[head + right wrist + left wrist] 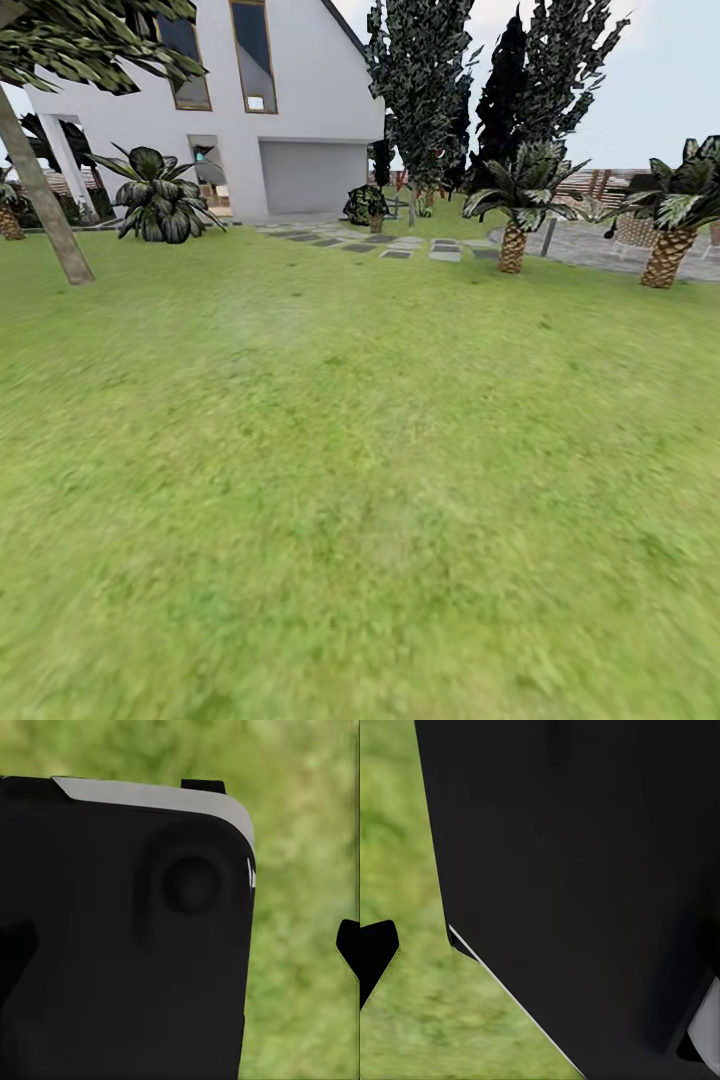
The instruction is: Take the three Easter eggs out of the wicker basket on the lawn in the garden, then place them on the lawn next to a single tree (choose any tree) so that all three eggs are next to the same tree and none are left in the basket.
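Note:
Mottled green lawn (360, 480) spreads across the head view. A tree with a straight pale grey-beige trunk (45, 200) leans at the far left, its jagged dark canopy overhead. The three Easter eggs and the wicker basket are out of view. In the right wrist view my right gripper (180, 952) is open, with black fingertips (349, 945) at both edges, a black robot panel behind and grass beyond. In the left wrist view my left gripper (540, 960) has one fingertip (375, 952) far out at the edge, over grass; the other is lost against a black panel.
A white house (300, 100) with a grey garage door stands at the back. A round dark leafy bush (160, 195) grows before it. Two short scaly-trunked palms (513, 245) (668, 250) stand at the right. Grey paving slabs (400, 245) run between, with tall dark trees (430, 90) behind.

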### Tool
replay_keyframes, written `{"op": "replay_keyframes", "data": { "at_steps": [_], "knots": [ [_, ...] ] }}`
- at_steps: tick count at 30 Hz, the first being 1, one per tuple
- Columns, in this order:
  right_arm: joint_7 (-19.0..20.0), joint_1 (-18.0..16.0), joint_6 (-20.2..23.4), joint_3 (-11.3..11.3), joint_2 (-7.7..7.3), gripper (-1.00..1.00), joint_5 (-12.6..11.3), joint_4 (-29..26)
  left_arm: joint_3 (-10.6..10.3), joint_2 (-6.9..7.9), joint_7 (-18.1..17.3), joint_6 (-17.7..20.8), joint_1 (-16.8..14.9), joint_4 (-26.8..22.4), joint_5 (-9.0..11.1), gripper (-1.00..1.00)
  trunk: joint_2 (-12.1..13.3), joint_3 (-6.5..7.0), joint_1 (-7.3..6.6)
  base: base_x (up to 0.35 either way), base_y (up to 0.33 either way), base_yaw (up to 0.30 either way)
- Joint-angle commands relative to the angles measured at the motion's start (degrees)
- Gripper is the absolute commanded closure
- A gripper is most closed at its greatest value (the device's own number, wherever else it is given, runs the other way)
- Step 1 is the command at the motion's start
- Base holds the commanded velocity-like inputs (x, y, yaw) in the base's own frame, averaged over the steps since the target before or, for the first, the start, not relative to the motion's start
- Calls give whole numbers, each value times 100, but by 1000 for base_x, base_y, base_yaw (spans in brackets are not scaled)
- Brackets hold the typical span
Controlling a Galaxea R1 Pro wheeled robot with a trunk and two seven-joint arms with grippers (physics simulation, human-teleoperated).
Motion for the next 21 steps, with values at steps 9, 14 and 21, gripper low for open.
{"op": "replay_keyframes", "data": {
  "at_steps": [9,14,21],
  "knots": [
    [3,-2,-18,5,0,-100,12,6,3,0,-7,1,3,-11,4,-100,-2,-4,3,325,0,0],
    [3,-2,-18,5,-2,-100,12,7,3,0,-7,1,3,-11,4,-100,-2,-4,3,325,0,0],
    [3,-4,-18,5,-2,-100,12,6,3,0,-7,1,3,-11,4,-100,-2,-4,3,325,0,0]
  ]
}}
